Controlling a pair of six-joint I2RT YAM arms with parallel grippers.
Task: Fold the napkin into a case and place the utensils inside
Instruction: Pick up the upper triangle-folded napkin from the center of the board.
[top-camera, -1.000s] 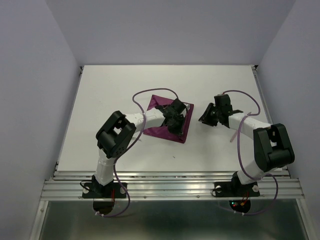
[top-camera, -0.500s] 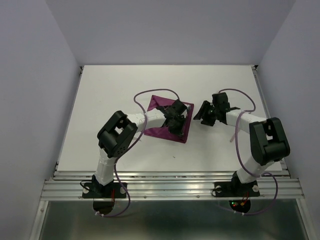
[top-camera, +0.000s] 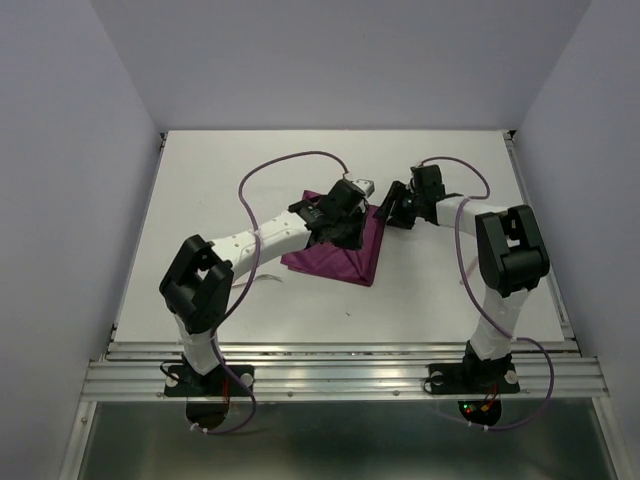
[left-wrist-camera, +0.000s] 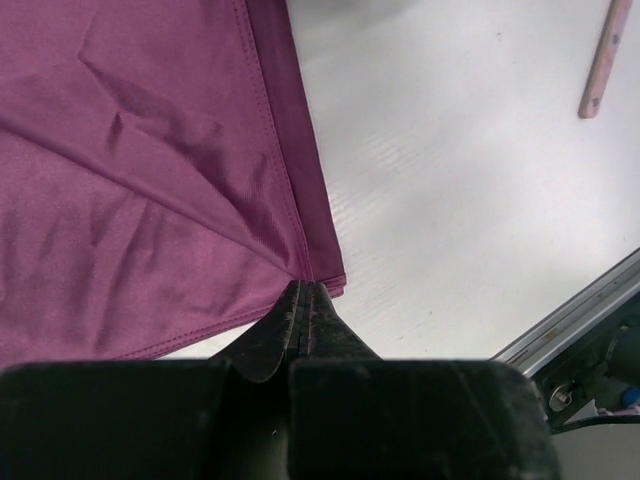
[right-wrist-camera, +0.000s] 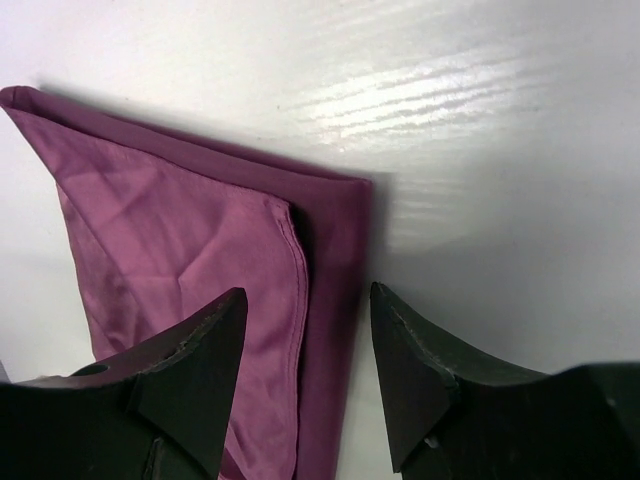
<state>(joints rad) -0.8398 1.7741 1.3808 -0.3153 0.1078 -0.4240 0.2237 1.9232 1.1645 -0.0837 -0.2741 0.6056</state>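
— Burgundy cloth, where does it lie?
— The napkin (top-camera: 340, 258) sits folded at the middle of the top view, on the white table (top-camera: 210, 190)
— And the left gripper (left-wrist-camera: 303, 292)?
— Pressed together, empty, above a corner of the napkin at the bottom centre of its wrist view. A pale pink utensil handle (left-wrist-camera: 604, 62) lies apart in the upper right corner
— The right gripper (right-wrist-camera: 306, 300)?
— Spread wide and holding nothing. The napkin's folded edge shows between its fingers, though I cannot tell whether they touch it

white table (top-camera: 220, 180), metal rail (top-camera: 340, 372), grey walls (top-camera: 340, 60)
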